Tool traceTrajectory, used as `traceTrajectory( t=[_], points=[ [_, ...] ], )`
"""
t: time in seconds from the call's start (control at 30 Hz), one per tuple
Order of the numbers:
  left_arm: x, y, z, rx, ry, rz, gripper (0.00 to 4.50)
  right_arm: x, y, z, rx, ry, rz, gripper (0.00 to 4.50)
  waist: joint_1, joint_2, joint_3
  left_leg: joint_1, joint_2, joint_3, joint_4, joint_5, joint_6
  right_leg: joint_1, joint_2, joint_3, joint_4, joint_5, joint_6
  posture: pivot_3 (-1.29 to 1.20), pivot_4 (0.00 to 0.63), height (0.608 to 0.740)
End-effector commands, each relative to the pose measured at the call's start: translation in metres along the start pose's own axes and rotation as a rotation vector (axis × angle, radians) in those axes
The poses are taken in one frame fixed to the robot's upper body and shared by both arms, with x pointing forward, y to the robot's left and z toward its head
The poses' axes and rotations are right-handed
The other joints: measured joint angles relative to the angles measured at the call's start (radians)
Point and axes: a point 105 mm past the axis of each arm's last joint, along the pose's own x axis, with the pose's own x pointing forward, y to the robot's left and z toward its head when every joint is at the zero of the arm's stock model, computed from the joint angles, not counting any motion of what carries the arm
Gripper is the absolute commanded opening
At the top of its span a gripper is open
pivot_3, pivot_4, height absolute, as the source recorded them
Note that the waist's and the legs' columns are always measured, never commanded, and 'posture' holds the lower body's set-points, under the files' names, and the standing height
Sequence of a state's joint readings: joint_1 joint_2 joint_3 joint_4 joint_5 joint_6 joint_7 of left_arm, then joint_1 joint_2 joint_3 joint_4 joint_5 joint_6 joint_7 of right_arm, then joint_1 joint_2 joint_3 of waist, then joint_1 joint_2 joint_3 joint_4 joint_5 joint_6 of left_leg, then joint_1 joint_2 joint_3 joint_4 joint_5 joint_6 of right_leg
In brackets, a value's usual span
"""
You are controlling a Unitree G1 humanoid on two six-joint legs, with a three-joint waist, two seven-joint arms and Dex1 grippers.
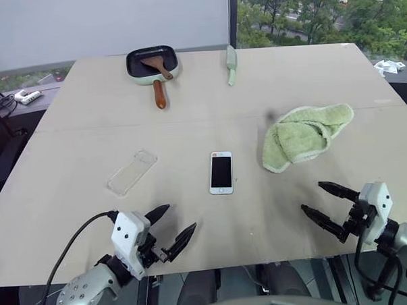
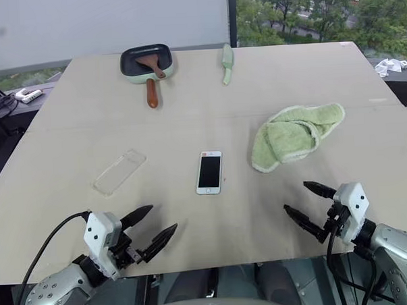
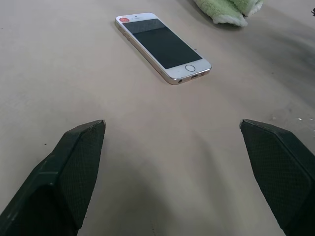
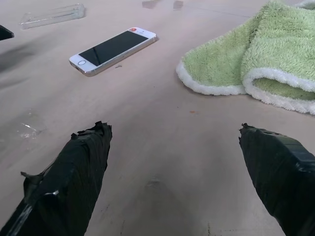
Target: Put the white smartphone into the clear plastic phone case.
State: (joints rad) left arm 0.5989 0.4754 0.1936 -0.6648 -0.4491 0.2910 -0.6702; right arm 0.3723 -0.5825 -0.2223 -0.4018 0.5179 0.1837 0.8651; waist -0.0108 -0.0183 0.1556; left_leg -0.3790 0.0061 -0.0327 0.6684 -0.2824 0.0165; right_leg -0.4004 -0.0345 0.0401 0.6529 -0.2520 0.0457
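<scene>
The white smartphone point(image 1: 220, 172) lies screen up in the middle of the beige table, home button toward me. The clear plastic phone case point(image 1: 132, 172) rests flat to its left, a hand's width away and angled. My left gripper point(image 1: 172, 228) hovers open near the front edge, below the case and left of the phone, nothing between its fingers. My right gripper point(image 1: 319, 200) hovers open at the front right, below the towel, also holding nothing. The left wrist view looks toward the phone point(image 3: 162, 46); the right wrist view takes in the phone point(image 4: 112, 50) and the case point(image 4: 53, 15).
A crumpled green towel point(image 1: 304, 134) lies right of the phone. At the far side sit a green square pan point(image 1: 152, 63) with a wooden spatula and brown handle, and a pale green utensil point(image 1: 231, 64). The table's front edge point(image 1: 229, 266) runs just under both grippers.
</scene>
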Motion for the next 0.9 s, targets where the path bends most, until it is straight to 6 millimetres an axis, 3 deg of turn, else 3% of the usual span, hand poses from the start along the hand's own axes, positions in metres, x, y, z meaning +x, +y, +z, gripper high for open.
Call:
traceTrajectory(
  t=[0.03, 0.8, 0.9],
  points=[
    [-0.002, -0.001, 0.004, 0.024, -0.017, -0.004, 4.5, -0.001, -0.001, 0.01, -0.042, -0.03, -0.002, 4.46, 0.0, 0.0, 0.0, 0.0, 0.0, 0.0, 0.0, 0.0, 0.0, 0.0, 0.0, 0.0, 0.0, 0.0, 0.0, 0.0, 0.15, 0.74],
    [-0.005, 0.001, 0.004, 0.022, -0.027, -0.007, 4.5, 0.002, 0.002, 0.01, -0.039, -0.039, 0.009, 4.46, 0.0, 0.0, 0.0, 0.0, 0.0, 0.0, 0.0, 0.0, 0.0, 0.0, 0.0, 0.0, 0.0, 0.0, 0.0, 0.0, 0.15, 0.74],
    [-0.005, 0.013, 0.007, 0.032, -0.039, 0.053, 4.5, 0.007, 0.006, 0.016, -0.05, -0.057, 0.03, 4.46, 0.0, 0.0, 0.0, 0.0, 0.0, 0.0, 0.0, 0.0, 0.0, 0.0, 0.0, 0.0, 0.0, 0.0, 0.0, 0.0, 0.15, 0.74]
  ],
)
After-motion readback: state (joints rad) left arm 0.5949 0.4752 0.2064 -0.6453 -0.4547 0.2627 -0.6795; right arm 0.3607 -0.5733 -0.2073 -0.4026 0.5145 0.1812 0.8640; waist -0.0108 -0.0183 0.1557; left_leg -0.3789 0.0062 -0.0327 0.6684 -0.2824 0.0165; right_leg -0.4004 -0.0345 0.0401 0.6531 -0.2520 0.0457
